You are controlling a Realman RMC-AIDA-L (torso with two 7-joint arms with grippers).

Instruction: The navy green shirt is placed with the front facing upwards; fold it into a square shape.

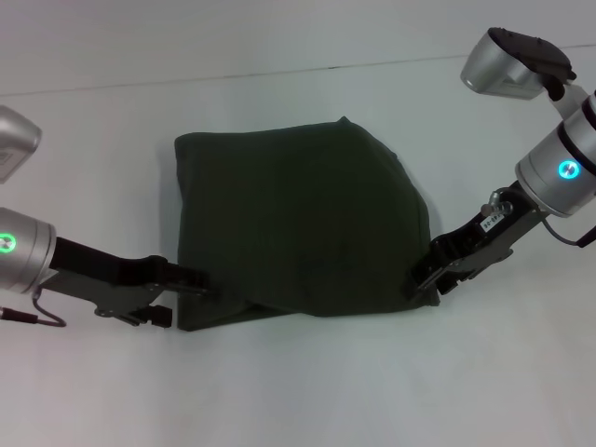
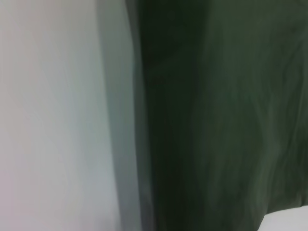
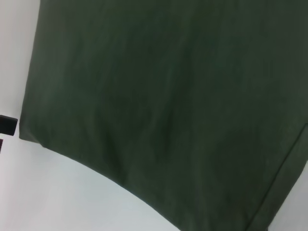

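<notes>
My shirt (image 1: 298, 223) is folded almost square; I can't tell if my left gripper (image 1: 191, 282) or right gripper (image 1: 424, 279) is holding its near corners.

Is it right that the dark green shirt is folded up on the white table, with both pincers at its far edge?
Not quite. The head view shows the left pincer and the right pincer at the near corners of the dark olive-green cotton shirt, not its far edge. The rest holds: the shirt lies folded on the white table.
</notes>
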